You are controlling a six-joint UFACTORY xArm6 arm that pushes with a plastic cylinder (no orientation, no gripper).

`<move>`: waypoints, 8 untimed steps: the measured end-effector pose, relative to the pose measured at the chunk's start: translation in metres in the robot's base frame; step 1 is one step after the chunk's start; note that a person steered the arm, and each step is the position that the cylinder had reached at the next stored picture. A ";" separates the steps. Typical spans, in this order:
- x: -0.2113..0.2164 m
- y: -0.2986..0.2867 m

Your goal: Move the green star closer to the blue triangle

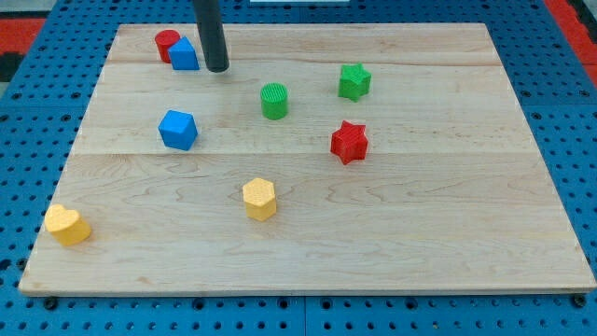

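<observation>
Green star (354,81) far right | blue triangle (185,54) far left, touching red cylinder (166,42) | my tip (216,69) just right of triangle, bare rod, nothing held.

on the bench (448,233), my tip (216,69) stands just right of the blue triangle (185,54), which touches the red cylinder (166,41) at the view's top left. the green star (354,81) lies well to the view's right, with the green cylinder (274,101) between them and the red star (350,142) below it. the blue cube (177,130) sits below the triangle, the yellow hexagon (260,199) lower centre, the yellow block (67,225) bottom left.
</observation>
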State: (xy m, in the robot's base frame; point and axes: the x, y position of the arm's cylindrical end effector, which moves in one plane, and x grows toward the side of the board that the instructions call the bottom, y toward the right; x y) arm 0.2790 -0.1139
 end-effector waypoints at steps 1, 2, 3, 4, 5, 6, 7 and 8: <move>-0.024 0.029; -0.071 0.128; -0.061 0.244; -0.016 0.290; 0.026 0.262; 0.040 0.211; 0.040 0.122; 0.044 0.031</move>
State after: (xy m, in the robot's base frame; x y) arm 0.3226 -0.0824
